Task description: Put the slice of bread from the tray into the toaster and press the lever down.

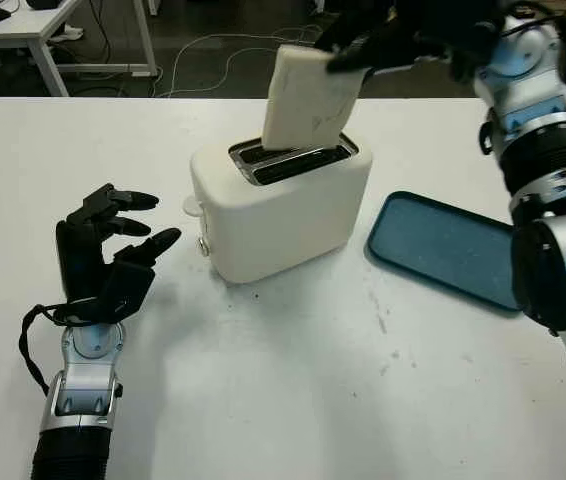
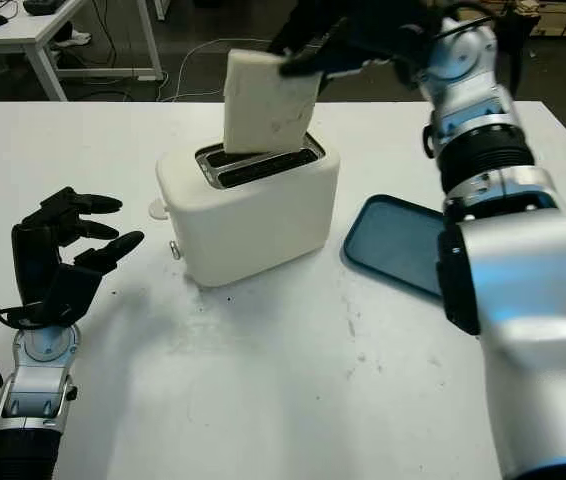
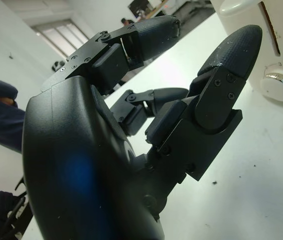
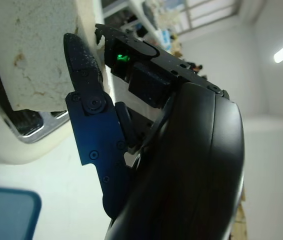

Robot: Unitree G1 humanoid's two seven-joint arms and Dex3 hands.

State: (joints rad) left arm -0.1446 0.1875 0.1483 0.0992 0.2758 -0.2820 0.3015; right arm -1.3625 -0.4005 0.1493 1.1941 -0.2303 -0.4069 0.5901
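Observation:
A white slice of bread (image 1: 308, 98) stands tilted with its lower edge just above a slot of the white toaster (image 1: 283, 210) at the table's middle. My right hand (image 1: 368, 45) is shut on the slice's top edge from behind the toaster; in the right wrist view a black finger (image 4: 89, 105) presses against the bread (image 4: 31, 50). The toaster's lever (image 1: 194, 206) sticks out on its left end, raised. The blue tray (image 1: 448, 250) lies bare to the right of the toaster. My left hand (image 1: 113, 250) is open, hovering left of the toaster near the lever side.
The white table (image 1: 293, 400) runs wide in front of the toaster. Behind its far edge stand another white desk (image 1: 23, 25) and cables on a dark floor. The toaster's dial (image 3: 280, 82) faces my left hand.

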